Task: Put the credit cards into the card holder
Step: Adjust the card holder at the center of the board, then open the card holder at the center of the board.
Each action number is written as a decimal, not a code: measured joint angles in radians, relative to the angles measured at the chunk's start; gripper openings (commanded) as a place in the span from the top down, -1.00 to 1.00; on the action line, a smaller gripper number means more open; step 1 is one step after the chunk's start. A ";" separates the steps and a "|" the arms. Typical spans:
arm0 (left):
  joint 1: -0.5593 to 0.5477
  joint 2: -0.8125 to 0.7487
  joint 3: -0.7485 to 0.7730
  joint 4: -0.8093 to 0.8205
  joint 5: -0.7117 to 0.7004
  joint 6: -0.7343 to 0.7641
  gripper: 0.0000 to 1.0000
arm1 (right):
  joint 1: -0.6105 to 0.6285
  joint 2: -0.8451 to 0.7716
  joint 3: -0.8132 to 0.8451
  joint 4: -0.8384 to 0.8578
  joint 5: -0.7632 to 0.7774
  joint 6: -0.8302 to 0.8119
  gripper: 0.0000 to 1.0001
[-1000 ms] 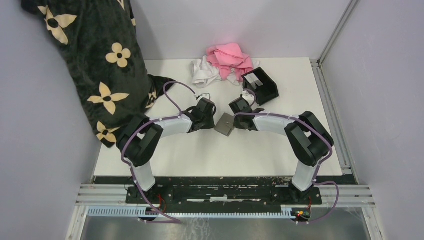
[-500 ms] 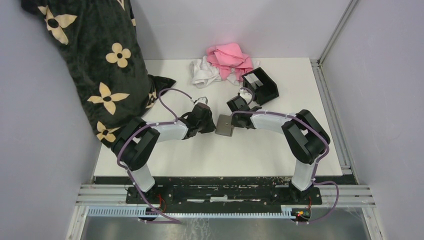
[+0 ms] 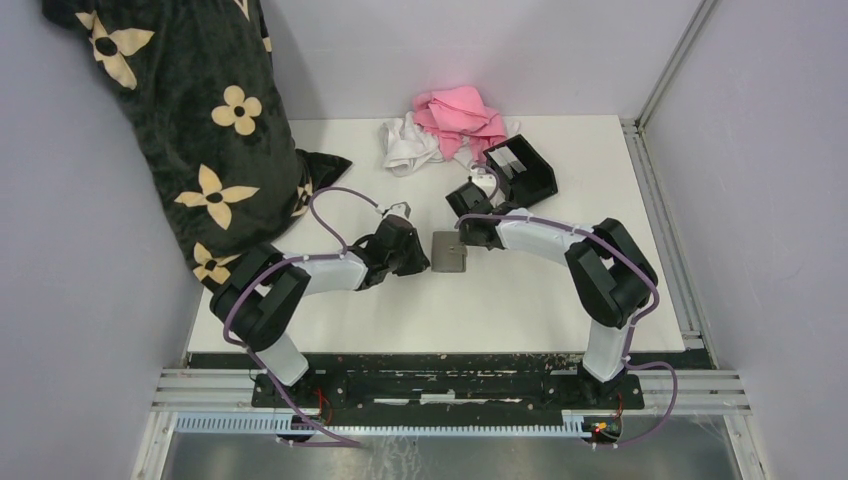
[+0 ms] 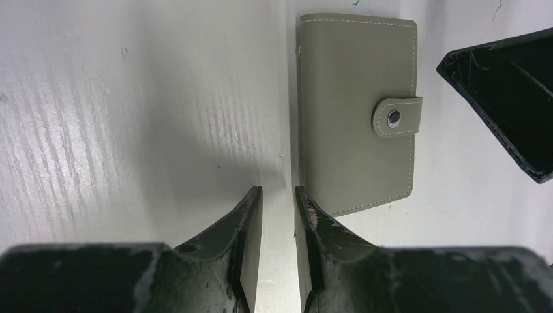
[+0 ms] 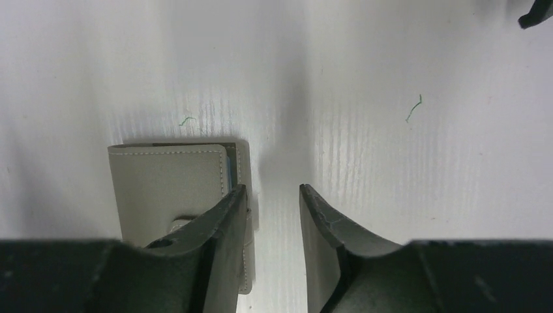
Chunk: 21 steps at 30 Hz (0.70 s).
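A closed grey wallet (image 3: 450, 252) with a snap tab lies flat on the white table between my two grippers. In the left wrist view the wallet (image 4: 358, 111) lies just ahead and to the right of my left gripper (image 4: 278, 190), whose narrow gap shows only table. My left gripper (image 3: 420, 256) is at the wallet's left edge. My right gripper (image 5: 272, 187) is open, its left finger over the right edge of the wallet (image 5: 166, 189), where a thin blue strip shows. The black card holder (image 3: 520, 172) stands behind my right gripper (image 3: 470, 238). The credit cards are hidden.
Pink cloth (image 3: 458, 112) and white cloth (image 3: 408, 145) are bunched at the table's back edge, beside the card holder. A dark flowered fabric (image 3: 190, 120) hangs over the table's left side, close behind my left arm.
The right gripper has opened and let go of the wallet, which was askew and now lies straight. Both arms have shifted slightly left; the left gripper has drawn back a little.
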 measured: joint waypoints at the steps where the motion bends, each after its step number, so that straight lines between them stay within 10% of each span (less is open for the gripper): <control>1: 0.000 -0.001 -0.003 0.004 0.002 -0.002 0.36 | 0.004 0.000 0.007 -0.007 0.007 -0.006 0.11; 21: 0.000 -0.066 -0.097 0.060 0.003 -0.042 0.35 | 0.160 0.077 0.178 -0.135 0.119 -0.030 -0.01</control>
